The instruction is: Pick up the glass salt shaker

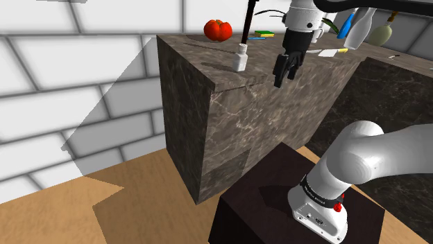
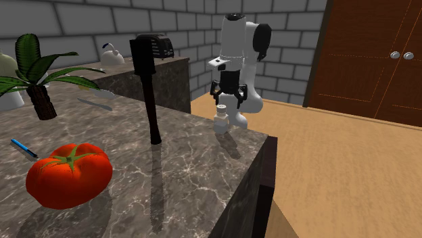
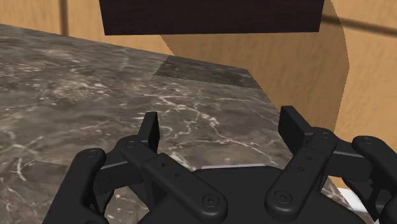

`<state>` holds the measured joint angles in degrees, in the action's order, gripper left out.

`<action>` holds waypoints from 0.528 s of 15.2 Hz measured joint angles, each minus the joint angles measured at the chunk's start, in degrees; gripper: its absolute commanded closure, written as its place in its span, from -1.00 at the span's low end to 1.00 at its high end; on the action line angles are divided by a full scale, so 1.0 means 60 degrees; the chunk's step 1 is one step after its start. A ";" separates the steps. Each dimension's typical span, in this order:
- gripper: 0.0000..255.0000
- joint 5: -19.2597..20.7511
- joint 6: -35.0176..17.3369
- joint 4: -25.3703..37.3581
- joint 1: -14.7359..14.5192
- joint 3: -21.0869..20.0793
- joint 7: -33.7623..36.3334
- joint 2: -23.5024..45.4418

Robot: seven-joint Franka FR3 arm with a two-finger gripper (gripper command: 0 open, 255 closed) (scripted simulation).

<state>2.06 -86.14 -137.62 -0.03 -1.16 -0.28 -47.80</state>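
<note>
- Tomato [image 1: 218,30], red, sits at the back of the dark veined bench [image 1: 208,111].
- Salt shaker [image 1: 241,57], pale and capped, stands upright near the bench's edge.
- To the shaker's right in the shoulder view, I see the end effector [image 1: 285,75] hovering, fingers apart and empty.

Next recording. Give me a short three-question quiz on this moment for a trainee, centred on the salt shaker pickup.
1. True or false: the hand is clasping the shaker.
2. Pick one: the red thing on the counter is A) a tomato, B) an apple, C) a mug.
3. Fill in: the fingers stand ___, with nothing between them.
Key: 1 false; 2 A; 3 apart.
</note>
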 measured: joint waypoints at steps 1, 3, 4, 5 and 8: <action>-1.00 0.0000 0.0000 0.0000 0.0000 0.0000 0.0000 0.0000; -1.00 -0.0037 -0.0170 0.0321 0.0042 -0.0129 0.0233 0.0383; -1.00 -0.0016 -0.0319 0.0533 0.0094 -0.0167 0.0347 0.0666; -1.00 -0.0037 -0.0452 0.0789 0.0126 -0.0272 0.0536 0.0972; -1.00 -0.0039 -0.0591 0.1791 0.0250 -0.0566 0.1109 0.1858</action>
<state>1.82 -89.68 -126.87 1.47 -4.56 6.38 -36.65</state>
